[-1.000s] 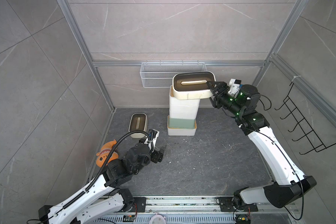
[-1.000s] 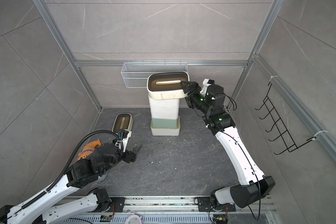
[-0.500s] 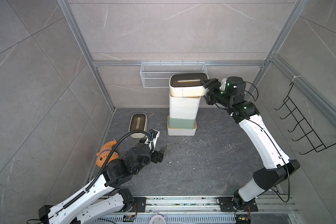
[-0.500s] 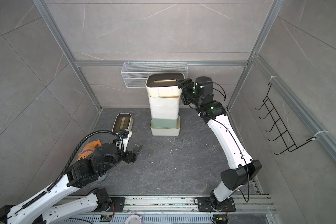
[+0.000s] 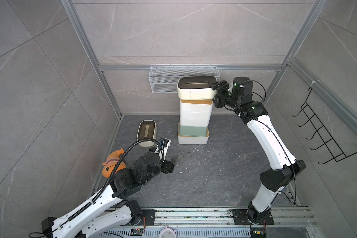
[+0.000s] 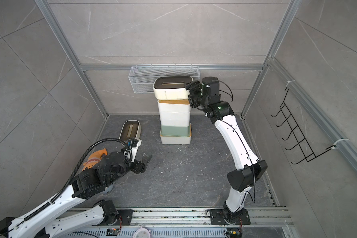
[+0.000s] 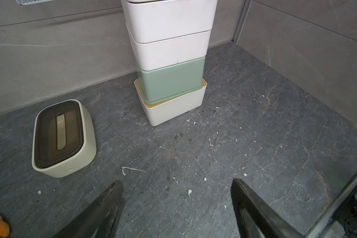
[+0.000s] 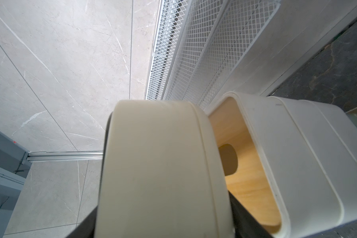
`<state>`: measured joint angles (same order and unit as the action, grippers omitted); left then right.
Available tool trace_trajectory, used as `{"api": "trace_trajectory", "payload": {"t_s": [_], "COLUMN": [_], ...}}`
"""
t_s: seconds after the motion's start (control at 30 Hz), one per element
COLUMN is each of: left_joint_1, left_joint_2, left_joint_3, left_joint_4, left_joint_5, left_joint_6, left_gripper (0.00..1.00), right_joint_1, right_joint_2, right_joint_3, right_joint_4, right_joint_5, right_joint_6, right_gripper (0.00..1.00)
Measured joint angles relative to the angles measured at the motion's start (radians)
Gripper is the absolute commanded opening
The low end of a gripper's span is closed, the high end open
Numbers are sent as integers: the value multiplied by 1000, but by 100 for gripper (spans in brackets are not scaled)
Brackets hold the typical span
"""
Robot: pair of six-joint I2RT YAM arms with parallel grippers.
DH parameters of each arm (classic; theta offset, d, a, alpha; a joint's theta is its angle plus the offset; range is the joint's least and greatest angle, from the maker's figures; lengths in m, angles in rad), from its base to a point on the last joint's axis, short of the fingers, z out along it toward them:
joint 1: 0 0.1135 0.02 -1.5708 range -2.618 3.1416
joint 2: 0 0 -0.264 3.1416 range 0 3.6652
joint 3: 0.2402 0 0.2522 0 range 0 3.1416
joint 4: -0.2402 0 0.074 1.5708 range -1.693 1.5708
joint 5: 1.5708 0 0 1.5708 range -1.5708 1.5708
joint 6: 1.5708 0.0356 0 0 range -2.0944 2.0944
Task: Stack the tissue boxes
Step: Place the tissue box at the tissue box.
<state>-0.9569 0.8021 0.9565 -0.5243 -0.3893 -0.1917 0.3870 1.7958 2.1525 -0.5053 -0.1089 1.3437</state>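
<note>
A stack of several tissue boxes stands at the back wall. Its base is a white box with a bamboo lid, then a sage green box, then white ones. My right gripper is shut on one end of a cream box with a dark brown lid. That box sits level right over the top bamboo lid; contact cannot be told. A second cream box lies on the floor to the left. My left gripper hangs open and empty near it.
A white wire mesh basket hangs on the back wall just behind the stack's top. An orange plush toy lies by the left wall under my left arm. A black wire hook rack is on the right wall.
My right arm has carried the cream box left and down, from tilted beside the stack's top to level over it. My left arm has not moved.
</note>
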Motion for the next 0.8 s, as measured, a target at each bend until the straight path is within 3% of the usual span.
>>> {"api": "trace_trajectory", "payload": {"t_s": [0.37, 0.8], "left_joint_1": [0, 0], "left_joint_2": [0, -5], "left_joint_3": [0, 0], "left_joint_4": [0, -2], "left_joint_5": [6, 6], "left_joint_6": [0, 0], "left_gripper": [84, 84], "right_joint_1": [0, 0], "right_joint_2": [77, 81], "right_joint_3": [101, 111], "right_joint_4": [-55, -60], "right_joint_5": [16, 16], "right_joint_6": [-2, -10], "right_gripper": [76, 86]}}
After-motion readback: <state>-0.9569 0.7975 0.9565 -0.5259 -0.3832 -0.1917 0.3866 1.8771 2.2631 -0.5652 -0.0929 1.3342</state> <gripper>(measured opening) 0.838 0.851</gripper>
